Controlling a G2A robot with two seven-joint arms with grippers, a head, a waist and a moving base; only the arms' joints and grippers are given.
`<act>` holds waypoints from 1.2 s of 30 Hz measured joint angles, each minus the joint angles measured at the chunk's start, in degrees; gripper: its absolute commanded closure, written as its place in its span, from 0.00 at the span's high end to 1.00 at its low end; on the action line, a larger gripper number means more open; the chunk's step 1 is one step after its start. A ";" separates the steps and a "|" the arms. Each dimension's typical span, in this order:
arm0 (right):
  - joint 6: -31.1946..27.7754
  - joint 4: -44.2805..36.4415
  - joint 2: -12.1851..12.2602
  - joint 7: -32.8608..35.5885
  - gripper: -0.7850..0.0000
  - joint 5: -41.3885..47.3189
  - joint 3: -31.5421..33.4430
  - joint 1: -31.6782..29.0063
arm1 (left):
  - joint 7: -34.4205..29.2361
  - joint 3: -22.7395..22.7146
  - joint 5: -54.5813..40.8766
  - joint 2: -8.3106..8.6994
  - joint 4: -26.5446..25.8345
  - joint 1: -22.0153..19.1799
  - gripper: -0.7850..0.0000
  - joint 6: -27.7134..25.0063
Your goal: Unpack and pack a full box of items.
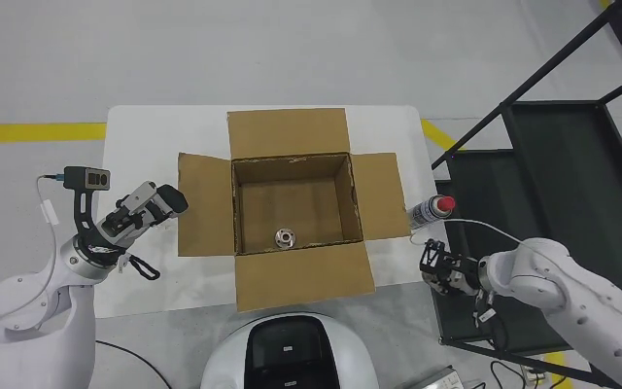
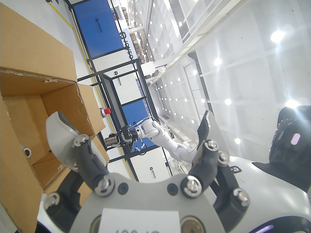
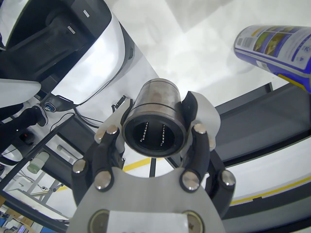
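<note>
An open cardboard box (image 1: 292, 126) stands mid-table with all flaps folded out. A small metal ring-shaped part (image 1: 285, 237) lies on its floor near the front wall, also seen as the part (image 2: 26, 152) in the left wrist view. My right gripper (image 3: 158, 112) is shut on a steel linear bearing (image 3: 155, 122), a hollow cylinder with ball rows inside. That gripper (image 1: 434, 266) hangs by the table's right edge, just in front of a standing spray can (image 1: 431, 208) with a red cap. My left gripper (image 2: 131, 127) is open and holds nothing, left of the box's left flap (image 1: 160, 202).
A black metal rack (image 1: 544, 194) stands close to the table's right side, right beside the right arm. The white table (image 1: 155, 136) has bare strips left and right of the box flaps. A yellow floor line (image 1: 49, 130) runs under the back part of the table.
</note>
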 measured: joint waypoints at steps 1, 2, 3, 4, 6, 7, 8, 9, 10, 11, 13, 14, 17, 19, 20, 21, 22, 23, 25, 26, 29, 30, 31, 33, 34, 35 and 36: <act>0.93 0.64 -0.26 -1.01 0.00 -0.82 -1.33 0.68 | 0.00 0.00 0.00 0.00 0.00 0.00 1.00 0.00; 1.58 1.23 -0.46 -1.65 0.00 -1.44 -2.30 1.30 | 0.00 0.00 0.00 0.00 0.00 0.00 1.00 0.00; 2.13 1.85 -0.67 -2.27 0.00 -2.05 -3.27 1.98 | 0.00 0.00 0.00 0.00 0.00 0.00 1.00 0.00; 2.68 2.75 -0.95 -3.10 0.00 -2.74 -4.55 2.97 | 0.00 0.00 0.00 0.00 0.00 0.00 1.00 0.00; 3.29 4.23 -1.38 -3.92 0.00 -4.11 -6.42 4.62 | 0.00 0.00 0.00 0.00 0.00 0.00 1.00 0.00; 3.62 5.27 -1.69 -4.41 0.00 -4.90 -7.71 5.78 | 0.00 0.00 0.00 0.00 0.00 0.00 1.00 0.00; 3.79 6.14 -1.94 -4.73 0.00 -5.39 -8.71 6.68 | 0.00 0.00 0.00 0.00 0.00 0.00 1.00 0.00; 3.87 7.00 -2.20 -4.89 0.00 -5.87 -9.73 7.61 | 0.00 0.00 0.00 0.00 0.00 0.00 1.00 0.00; 3.82 8.08 -2.55 -4.91 0.00 -6.44 -11.11 8.86 | 0.00 0.00 0.00 0.00 0.00 0.00 1.00 0.00; 3.71 8.88 -2.83 -4.89 0.00 -6.76 -12.16 9.84 | 0.00 0.00 0.00 0.00 0.00 0.00 1.00 0.00; 3.45 10.87 -3.53 -4.81 0.00 -7.30 -14.62 12.22 | 0.00 0.00 0.00 0.00 0.00 0.00 1.00 0.00; 3.40 11.81 -3.86 -4.80 0.00 -7.49 -15.67 13.29 | 0.00 0.00 0.00 0.00 0.00 0.00 1.00 0.00; 3.45 14.89 -4.99 -4.85 0.00 -8.07 -18.81 16.91 | 0.00 0.00 0.00 0.00 0.00 0.00 1.00 0.00; 4.22 17.08 -5.73 -4.81 0.00 -8.53 -20.49 19.30 | 0.00 0.00 0.00 0.00 0.00 0.00 1.00 0.00; 4.53 17.96 -6.05 -4.98 0.00 -8.38 -21.10 20.20 | 0.00 0.00 0.00 0.00 0.00 0.00 1.00 0.00; 4.75 18.86 -6.35 -5.25 0.00 -7.99 -21.60 21.01 | 0.00 0.00 0.00 0.00 0.00 0.00 1.00 0.00; 4.88 20.04 -6.69 -5.42 0.00 -7.66 -22.18 21.99 | 0.00 0.00 0.00 0.00 0.00 0.00 1.00 0.00; 4.85 20.84 -6.92 -5.44 0.00 -7.63 -22.62 22.63 | 0.00 0.00 0.00 0.00 0.00 0.00 1.00 0.00; 4.59 22.44 -7.44 -5.62 0.00 -7.69 -23.62 23.93 | 0.00 0.00 0.00 0.00 0.00 0.00 1.00 0.00; 4.44 23.03 -7.64 -5.73 0.00 -7.76 -24.02 24.40 | 0.00 0.00 0.00 0.00 0.00 0.00 1.00 0.00; 4.12 24.65 -8.30 -6.05 0.00 -7.61 -25.22 25.68 | 0.00 0.00 0.00 0.00 0.00 0.00 1.00 0.00; 4.02 25.11 -8.49 -6.22 0.00 -7.43 -25.53 26.00 | 0.00 0.00 0.00 0.00 0.00 0.00 1.00 0.00; 3.88 25.80 -8.74 -6.58 0.00 -7.09 -25.91 26.41 | 0.00 0.00 0.00 0.00 0.00 0.00 1.00 0.00; 3.91 26.94 -9.12 -7.07 0.00 -6.94 -26.46 27.07 | 0.00 0.00 0.00 0.00 0.00 0.00 1.00 0.00; 4.26 27.69 -9.38 -7.38 0.00 -6.92 -26.80 27.52 | 0.00 0.00 0.00 0.00 0.00 0.00 1.00 0.00; 4.63 28.23 -9.58 -7.64 0.00 -6.87 -27.03 27.84 | 0.00 0.00 0.00 0.00 0.00 0.00 1.00 0.00; 4.90 28.73 -9.77 -7.92 0.00 -6.73 -27.24 28.13 | 0.00 0.00 0.00 0.00 0.00 0.00 1.00 0.00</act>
